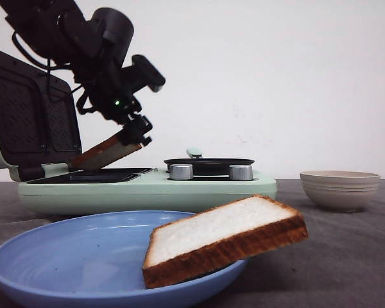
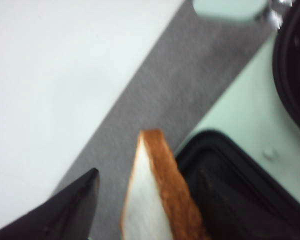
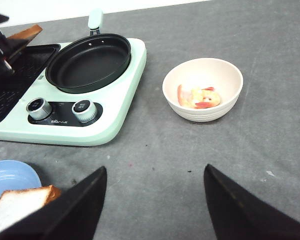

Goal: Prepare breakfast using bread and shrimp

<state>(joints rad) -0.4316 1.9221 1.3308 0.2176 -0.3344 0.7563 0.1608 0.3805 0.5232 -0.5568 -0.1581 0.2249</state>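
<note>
My left fingers (image 1: 136,136) are closed on one slice of bread (image 1: 106,153), holding it by an edge and tilted, its low end over the dark grill plate (image 1: 90,176) of the mint-green breakfast maker (image 1: 147,191), in front of the raised lid (image 1: 32,112). In my left wrist view the slice (image 2: 160,200) stands between both dark fingers, one on each side of it.

My right fingers (image 3: 155,205) are spread wide with nothing between them, hanging above bare grey worktop (image 3: 250,65) short of the cream bowl (image 3: 202,90). The shrimp (image 3: 199,97) lies inside that bowl, toward the worktop's right edge.

The second slice of bread (image 1: 224,240) rests in the blue plate (image 1: 70,256) at the near edge, leaning on the plate's rim with one corner jutting out past it. On the breakfast maker, the round black pan (image 3: 89,62) sits beside the grill plate, and two silver knobs (image 3: 61,108) face the near edge.
</note>
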